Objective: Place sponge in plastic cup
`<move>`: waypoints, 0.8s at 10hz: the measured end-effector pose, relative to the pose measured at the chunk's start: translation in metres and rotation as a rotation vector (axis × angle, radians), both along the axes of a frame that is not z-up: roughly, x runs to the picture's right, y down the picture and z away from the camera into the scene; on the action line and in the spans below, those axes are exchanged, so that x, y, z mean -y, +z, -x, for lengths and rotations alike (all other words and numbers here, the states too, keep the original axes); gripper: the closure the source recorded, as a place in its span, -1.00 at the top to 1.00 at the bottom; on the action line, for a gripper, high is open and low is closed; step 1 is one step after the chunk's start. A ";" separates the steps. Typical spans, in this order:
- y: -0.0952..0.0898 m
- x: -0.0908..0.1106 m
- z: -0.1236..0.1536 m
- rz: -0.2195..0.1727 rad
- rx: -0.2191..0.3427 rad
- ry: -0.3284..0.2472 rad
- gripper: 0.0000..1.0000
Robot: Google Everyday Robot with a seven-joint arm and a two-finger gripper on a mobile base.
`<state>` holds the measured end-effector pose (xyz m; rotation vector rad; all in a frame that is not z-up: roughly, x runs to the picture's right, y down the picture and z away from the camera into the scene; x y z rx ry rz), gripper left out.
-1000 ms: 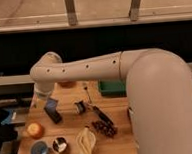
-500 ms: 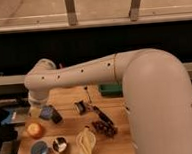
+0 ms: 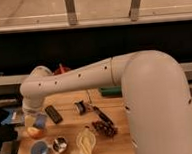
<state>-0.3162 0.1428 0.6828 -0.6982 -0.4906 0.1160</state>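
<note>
The sponge (image 3: 41, 121), a small light-blue pad, hangs just below the arm's wrist at the table's left side. My gripper (image 3: 36, 118) is shut on it, mostly hidden under the big white arm. The sponge is right above the orange fruit (image 3: 33, 131). The plastic cup (image 3: 40, 150), short, round and light blue, stands on the wooden table (image 3: 115, 145) near the front left corner, below the gripper in the picture and apart from it.
A shiny metal cup (image 3: 59, 143) stands right of the plastic cup. A black bar (image 3: 54, 114) lies beside the gripper. A small can (image 3: 81, 107), a dark reddish object (image 3: 103, 127), a pale yellow object (image 3: 86, 142) and a green item (image 3: 110, 92) occupy the middle.
The arm has swung left and toward the table's front with the sponge, from beside the black bar to just above the orange fruit.
</note>
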 end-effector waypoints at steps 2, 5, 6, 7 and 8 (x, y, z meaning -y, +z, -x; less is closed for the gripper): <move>-0.012 -0.020 0.006 0.021 0.027 0.005 -1.00; -0.027 -0.041 0.013 0.043 0.062 0.021 -1.00; -0.031 -0.044 0.014 0.044 0.080 0.035 -1.00; -0.034 -0.044 0.014 0.044 0.095 0.047 -1.00; -0.037 -0.045 0.015 0.043 0.109 0.056 -1.00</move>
